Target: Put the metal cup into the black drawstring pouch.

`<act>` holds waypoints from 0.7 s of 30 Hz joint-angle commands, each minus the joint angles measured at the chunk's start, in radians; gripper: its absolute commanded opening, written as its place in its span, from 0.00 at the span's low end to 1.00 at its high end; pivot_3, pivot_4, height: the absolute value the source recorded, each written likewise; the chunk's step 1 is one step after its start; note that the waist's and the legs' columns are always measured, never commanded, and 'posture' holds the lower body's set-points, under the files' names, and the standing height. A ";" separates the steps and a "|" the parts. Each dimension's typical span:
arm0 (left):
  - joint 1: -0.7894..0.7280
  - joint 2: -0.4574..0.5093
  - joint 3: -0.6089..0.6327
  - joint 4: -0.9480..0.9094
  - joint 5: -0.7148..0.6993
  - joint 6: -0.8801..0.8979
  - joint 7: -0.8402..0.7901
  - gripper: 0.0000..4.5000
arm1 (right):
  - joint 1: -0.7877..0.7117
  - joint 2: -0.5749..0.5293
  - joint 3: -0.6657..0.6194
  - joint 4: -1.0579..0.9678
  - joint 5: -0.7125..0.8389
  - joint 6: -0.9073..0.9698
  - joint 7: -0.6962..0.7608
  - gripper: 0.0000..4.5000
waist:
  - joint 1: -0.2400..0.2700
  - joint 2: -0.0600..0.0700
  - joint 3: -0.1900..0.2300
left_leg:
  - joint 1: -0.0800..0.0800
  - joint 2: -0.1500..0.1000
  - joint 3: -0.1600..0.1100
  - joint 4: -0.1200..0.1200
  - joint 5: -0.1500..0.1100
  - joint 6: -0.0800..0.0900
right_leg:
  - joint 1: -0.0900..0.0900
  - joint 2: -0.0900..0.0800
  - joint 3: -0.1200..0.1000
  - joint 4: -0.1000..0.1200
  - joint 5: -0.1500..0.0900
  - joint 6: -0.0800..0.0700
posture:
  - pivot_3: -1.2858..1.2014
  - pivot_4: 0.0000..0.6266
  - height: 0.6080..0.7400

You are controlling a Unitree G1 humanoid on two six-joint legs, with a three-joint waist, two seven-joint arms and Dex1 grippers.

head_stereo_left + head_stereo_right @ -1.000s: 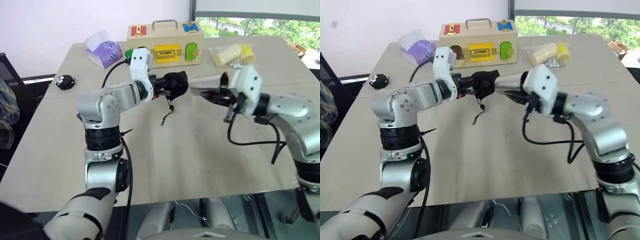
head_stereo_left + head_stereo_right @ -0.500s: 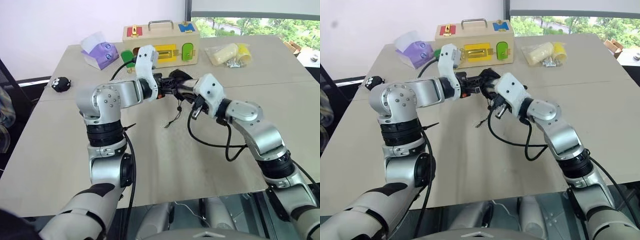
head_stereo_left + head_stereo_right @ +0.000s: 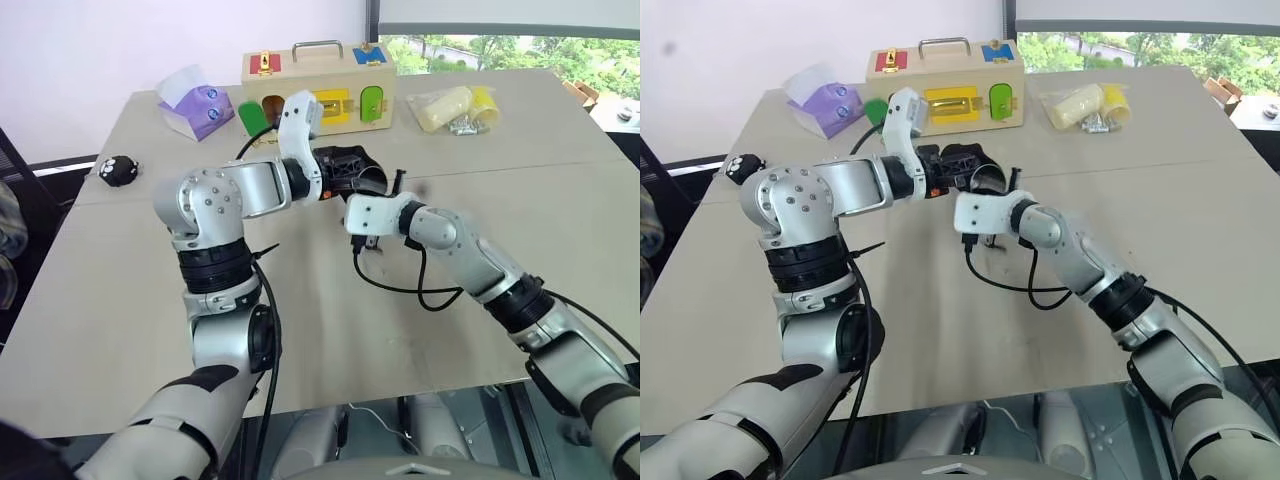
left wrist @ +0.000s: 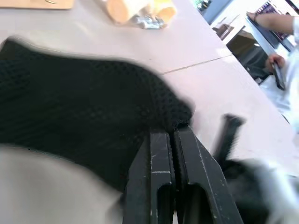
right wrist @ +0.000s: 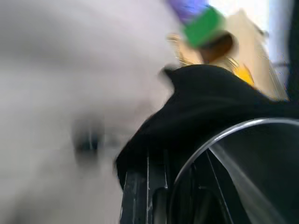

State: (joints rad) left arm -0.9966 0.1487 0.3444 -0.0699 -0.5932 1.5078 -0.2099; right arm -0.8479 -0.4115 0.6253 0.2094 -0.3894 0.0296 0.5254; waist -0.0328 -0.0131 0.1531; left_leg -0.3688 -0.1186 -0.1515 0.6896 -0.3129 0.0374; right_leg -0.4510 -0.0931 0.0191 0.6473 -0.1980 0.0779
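Mid-task, at the point of insertion. The left gripper (image 3: 330, 182) holds the black drawstring pouch (image 3: 352, 168) off the table (image 3: 120, 300), over its middle, a little toward the far edge; its fingers (image 4: 161, 158) are pinched flat on a fold of the pouch's mesh fabric. The right gripper (image 3: 992, 190) comes in from the right side with its fingers clenched on the wall of the metal cup (image 5: 243, 172). In the right wrist view the cup's shiny rim sits right against the black cloth.

Done, as I judge it: pouch lifted and presented, cup picked up and brought to the pouch. Left: getting the cup fully inside, then letting go of it.

Hard to make out: in the head views the right wrist housing and the pouch cover nearly all of the cup, so I cannot tell whether it has entered the mouth or only presses on the outside. The mouth itself is not clearly visible, nor the drawstring cord. Both wrist views are blurred close-up.

Along the far edge: a wooden latch box (image 3: 318, 80), a purple tissue pack (image 3: 196, 100), a bag of yellow items (image 3: 455, 106). A small black toy (image 3: 119, 169) lies near the left edge.
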 commanded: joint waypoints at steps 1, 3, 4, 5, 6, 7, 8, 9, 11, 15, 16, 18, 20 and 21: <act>-0.050 -0.019 0.020 -0.026 -0.038 0.014 -0.012 0.00 | -0.063 -0.008 0.022 0.091 -0.055 -0.151 0.047 0.01 | -0.006 0.000 0.000 | 0.000 0.000 0.000 0.000 0.000 0.000 | 0.000 0.000 0.000 0.000 0.000 0.000 | 0.52 0.24 0.77; -0.053 -0.029 0.031 -0.034 -0.043 0.027 -0.013 0.00 | -0.093 -0.002 0.009 0.160 -0.066 -0.191 0.056 0.01 | -0.010 0.000 0.000 | 0.000 0.000 0.000 0.000 0.000 0.000 | 0.000 0.000 0.000 0.000 0.000 0.000 | 0.52 0.24 0.77; -0.049 -0.033 0.031 -0.043 -0.043 0.034 -0.014 0.00 | -0.105 0.007 -0.010 0.192 -0.056 -0.199 0.055 0.01 | -0.012 0.000 0.000 | 0.000 0.000 0.000 0.000 0.000 0.000 | 0.000 0.000 0.000 0.000 0.000 0.000 | 0.52 0.24 0.77; -0.046 -0.036 0.032 -0.051 -0.043 0.040 -0.014 0.00 | -0.112 0.020 -0.034 0.217 -0.037 -0.200 0.056 0.01 | -0.012 0.000 0.000 | 0.000 0.000 0.000 0.000 0.000 0.000 | 0.000 0.000 0.001 0.000 0.000 0.000 | 0.52 0.24 0.77; -0.040 -0.039 0.033 -0.061 -0.043 0.047 -0.015 0.00 | -0.114 0.038 -0.069 0.236 -0.003 -0.186 0.057 0.01 | -0.012 0.000 0.000 | 0.001 0.001 0.000 0.000 0.000 0.000 | 0.000 0.001 0.001 0.000 0.000 0.000 | 0.52 0.24 0.77; -0.034 -0.041 0.033 -0.071 -0.044 0.053 -0.017 0.00 | -0.120 0.048 -0.094 0.251 0.017 -0.185 0.058 0.01 | -0.013 0.000 0.000 | 0.001 0.001 0.000 0.000 0.000 -0.001 | 0.000 0.001 0.001 0.000 0.000 0.000 | 0.52 0.24 0.77; -0.027 -0.043 0.033 -0.082 -0.047 0.059 -0.020 0.00 | -0.115 0.063 -0.130 0.257 0.056 -0.166 0.071 0.01 | -0.013 0.000 0.000 | 0.001 0.001 0.000 0.000 0.000 -0.001 | 0.000 0.002 0.001 0.000 0.000 0.000 | 0.52 0.24 0.77; -0.015 -0.040 0.028 -0.103 -0.059 0.066 -0.033 0.00 | -0.115 0.068 -0.152 0.259 0.075 -0.160 0.080 0.01 | -0.013 0.000 0.000 | 0.001 0.001 0.000 0.000 0.000 -0.001 | -0.001 0.002 0.002 0.000 0.000 0.000 | 0.52 0.24 0.77; -0.001 -0.038 0.022 -0.129 -0.071 0.075 -0.050 0.00 | -0.114 0.072 -0.174 0.261 0.087 -0.158 0.093 0.01 | -0.011 0.000 0.000 | 0.001 0.001 0.000 -0.001 0.000 -0.001 | -0.001 0.002 0.002 0.000 0.000 0.000 | 0.52 0.24 0.77; 0.014 -0.041 0.026 -0.134 -0.065 0.080 -0.045 0.00 | -0.116 0.071 -0.226 0.229 0.113 -0.156 0.091 0.01 | -0.011 0.000 0.000 | 0.001 0.001 0.000 -0.001 0.000 -0.001 | 0.000 0.002 0.002 0.000 0.000 0.000 | 0.52 0.24 0.77; 0.014 -0.042 0.031 -0.124 -0.057 0.074 -0.039 0.00 | -0.115 0.067 -0.236 0.214 0.120 -0.163 0.095 0.01 | -0.011 0.000 0.000 | 0.001 0.001 -0.001 -0.001 0.000 -0.001 | 0.000 0.002 0.001 0.000 0.000 0.000 | 0.52 0.24 0.77; 0.005 -0.049 0.055 -0.095 -0.045 0.062 -0.025 0.00 | -0.108 0.056 -0.252 0.178 0.133 -0.172 0.106 0.17 | -0.010 0.000 0.000 | 0.001 0.001 -0.001 -0.001 0.000 -0.001 | 0.000 0.002 0.001 0.000 0.000 0.000 | 0.52 0.24 0.77; -0.011 -0.054 0.090 -0.052 -0.030 0.047 -0.006 0.00 | -0.092 0.045 -0.271 0.132 0.147 -0.185 0.106 0.34 | -0.010 0.000 0.000 | 0.001 0.001 -0.001 -0.001 0.000 -0.001 | 0.000 0.002 0.001 0.000 0.000 0.000 | 0.52 0.24 0.77; -0.017 -0.058 0.107 -0.033 -0.025 0.042 0.004 0.00 | -0.080 0.040 -0.280 0.101 0.154 -0.187 0.109 0.42 | -0.009 0.000 0.000 | 0.001 0.001 -0.001 -0.001 0.000 -0.001 | 0.000 0.002 0.001 0.000 0.000 0.000 | 0.52 0.24 0.77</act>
State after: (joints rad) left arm -0.9890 0.0926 0.4214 -0.1182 -0.6240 1.5653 -0.2197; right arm -0.9251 -0.3611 0.3999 0.4003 -0.2673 -0.1362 0.6401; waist -0.0419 -0.0130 0.1532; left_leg -0.3683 -0.1180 -0.1524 0.6891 -0.3125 0.0366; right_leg -0.4515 -0.0914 0.0203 0.6474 -0.1979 0.0777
